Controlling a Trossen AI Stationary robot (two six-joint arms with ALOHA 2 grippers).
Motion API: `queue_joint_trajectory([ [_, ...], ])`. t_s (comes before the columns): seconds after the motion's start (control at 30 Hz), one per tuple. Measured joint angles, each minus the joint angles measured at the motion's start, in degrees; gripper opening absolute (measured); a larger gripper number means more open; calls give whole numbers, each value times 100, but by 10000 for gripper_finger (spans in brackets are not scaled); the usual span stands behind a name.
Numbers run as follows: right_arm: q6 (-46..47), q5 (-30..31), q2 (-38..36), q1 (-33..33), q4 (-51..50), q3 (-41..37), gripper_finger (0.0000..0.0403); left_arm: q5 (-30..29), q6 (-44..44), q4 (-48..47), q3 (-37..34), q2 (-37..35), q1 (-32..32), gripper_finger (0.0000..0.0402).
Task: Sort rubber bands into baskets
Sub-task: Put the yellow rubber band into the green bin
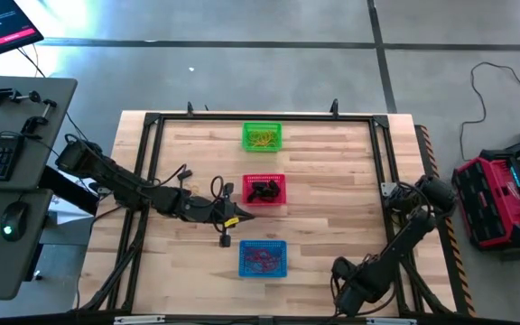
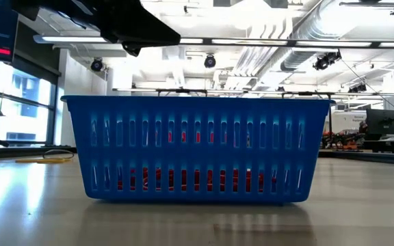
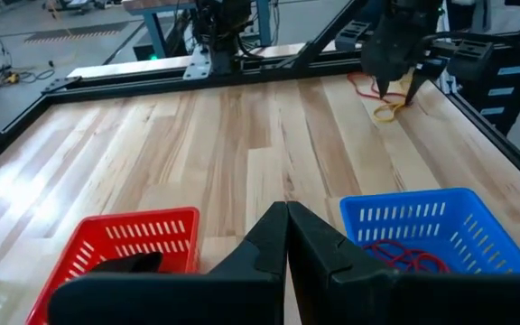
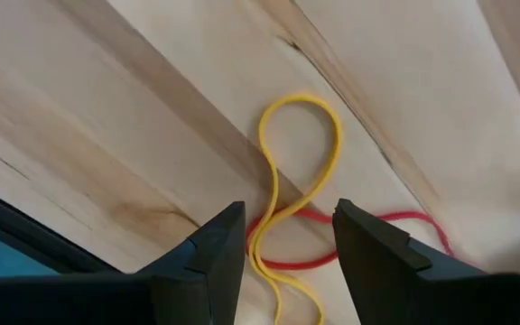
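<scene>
Your right gripper [image 4: 283,239] stood open, straddling a yellow rubber band [image 4: 301,171] lying across a red band [image 4: 368,236] near the table's [image 1: 332,226] front right corner; your left gripper [image 3: 287,239] was closed between the red basket [image 3: 116,244] and blue basket [image 3: 441,226].

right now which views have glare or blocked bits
High view: bright glare on the floor at upper left. Low view: blue basket fills the middle of the frame, ceiling lights blown out. Left wrist view: the shut left gripper hides the foreground. Right wrist view: evenly lit, yellow rubber band sharp.

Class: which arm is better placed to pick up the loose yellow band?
The right: its open right gripper hangs straddling the yellow band. The shut left gripper is between the baskets.
</scene>
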Motion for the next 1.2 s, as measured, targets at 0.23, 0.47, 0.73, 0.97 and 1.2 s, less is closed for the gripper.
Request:
queue_joint_trajectory([
  [0.23,177,-9,124,8,4,-2,168,24,-1,-1,0,0,0,0],
  [0.47,309,10,232,-3,11,-4,203,26,-39,-5,2,2,0,0],
  [0.73,165,37,232,8,102,-4,148,31,-44,-13,4,2,0,0],
  [0.97,-201,99,232,10,104,-4,57,331,-131,161,-54,2,106,0],
  [1.2,-571,336,232,26,176,-4,9,616,-252,1439,-701,4,297,0],
])
